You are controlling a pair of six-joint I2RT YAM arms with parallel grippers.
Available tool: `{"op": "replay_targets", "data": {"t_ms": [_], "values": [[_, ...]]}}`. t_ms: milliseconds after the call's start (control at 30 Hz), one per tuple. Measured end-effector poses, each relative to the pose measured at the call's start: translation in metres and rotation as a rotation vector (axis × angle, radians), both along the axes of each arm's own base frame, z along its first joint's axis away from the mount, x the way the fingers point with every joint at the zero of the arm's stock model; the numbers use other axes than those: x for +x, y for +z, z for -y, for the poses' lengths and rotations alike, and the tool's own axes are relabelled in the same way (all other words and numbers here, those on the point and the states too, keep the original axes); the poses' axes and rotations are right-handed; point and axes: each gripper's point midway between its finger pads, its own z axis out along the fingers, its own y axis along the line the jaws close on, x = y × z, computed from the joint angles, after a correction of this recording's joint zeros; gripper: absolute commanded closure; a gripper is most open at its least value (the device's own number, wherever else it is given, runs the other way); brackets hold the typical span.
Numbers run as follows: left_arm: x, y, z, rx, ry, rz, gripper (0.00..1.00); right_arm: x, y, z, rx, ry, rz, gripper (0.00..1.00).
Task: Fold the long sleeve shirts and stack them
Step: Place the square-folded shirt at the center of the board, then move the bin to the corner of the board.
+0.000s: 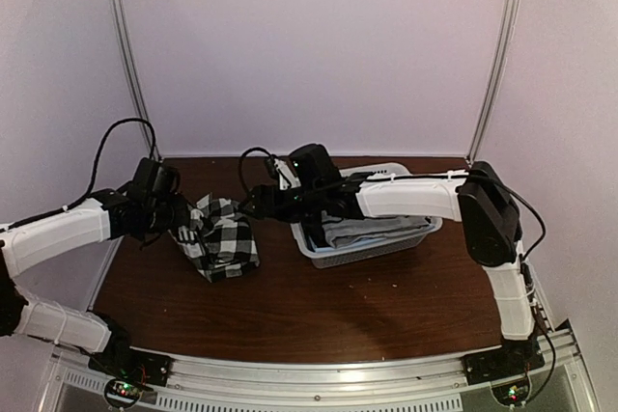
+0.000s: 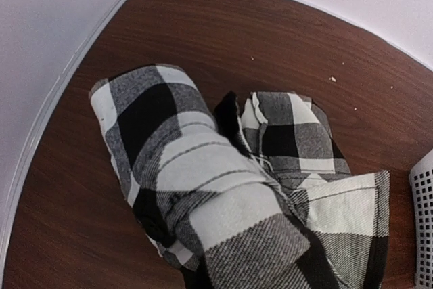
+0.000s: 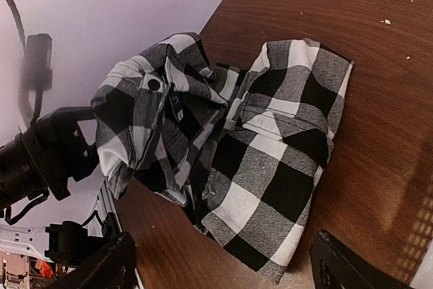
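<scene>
The black-and-white checked long sleeve shirt (image 1: 220, 234) lies bunched on the brown table, left of the basket. One side of it (image 3: 139, 116) is lifted off the table. My left gripper (image 1: 177, 216) is shut on that raised side; in the left wrist view the cloth (image 2: 223, 201) drapes over its fingers and hides them. My right gripper (image 3: 223, 272) hovers just right of the shirt's flat folded part (image 3: 284, 147). It is open, with nothing between its fingers (image 3: 342, 265). A plain grey shirt (image 1: 372, 229) lies crumpled in the basket.
The white lattice basket (image 1: 362, 256) stands at centre right, under my right forearm, and its wall shows at the edge of the left wrist view (image 2: 423, 221). White walls and metal posts (image 1: 128, 65) close in the back and sides. Bare brown table (image 1: 338, 311) lies in front.
</scene>
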Motion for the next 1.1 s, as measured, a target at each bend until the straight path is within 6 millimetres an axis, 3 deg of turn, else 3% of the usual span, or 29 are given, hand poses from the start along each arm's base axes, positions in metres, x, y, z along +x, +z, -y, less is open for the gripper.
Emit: {"op": "replay_targets", "data": {"t_ms": [100, 433, 800, 900, 1100], "values": [[-0.005, -0.017, 0.000, -0.010, -0.008, -0.035, 1.00, 0.007, -0.006, 0.002, -0.051, -0.035, 0.010, 0.09], [0.006, -0.041, -0.001, -0.034, 0.007, -0.079, 1.00, 0.022, -0.020, 0.013, -0.201, -0.123, 0.070, 0.07], [0.012, -0.054, 0.010, -0.063, -0.022, -0.099, 1.00, 0.033, -0.023, 0.024, -0.284, -0.189, 0.148, 0.07], [0.013, -0.056, 0.013, -0.070, -0.030, -0.103, 1.00, 0.050, -0.021, 0.032, -0.296, -0.224, 0.152, 0.07], [0.015, -0.058, 0.016, -0.078, -0.038, -0.105, 1.00, 0.102, -0.017, 0.055, -0.321, -0.309, 0.209, 0.06]]}}
